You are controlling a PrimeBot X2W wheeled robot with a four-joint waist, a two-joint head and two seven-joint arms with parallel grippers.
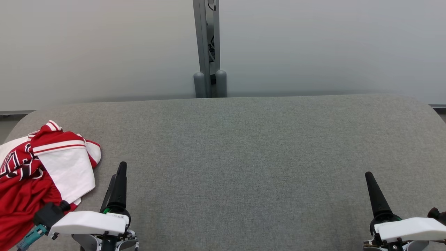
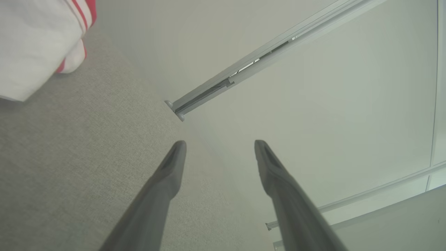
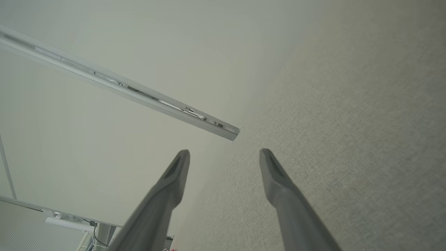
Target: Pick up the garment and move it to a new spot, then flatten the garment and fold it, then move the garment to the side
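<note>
A red and white garment (image 1: 38, 174) with black lettering lies bunched at the left edge of the grey fabric table (image 1: 244, 157); its white sleeve (image 2: 31, 45) fills the upper left corner of the left wrist view. My left gripper (image 1: 118, 172) hovers just right of the garment, apart from it, open with nothing between its fingers (image 2: 167, 181). My right gripper (image 1: 370, 177) rests at the lower right over bare table, far from the garment. In the right wrist view its fingers (image 3: 278, 188) stand apart, holding nothing.
A pale wall runs behind the table, with a grey vertical post (image 1: 208, 48) at its centre on two rounded feet. The table's back corners are rounded. The wide grey surface stretches between the two grippers.
</note>
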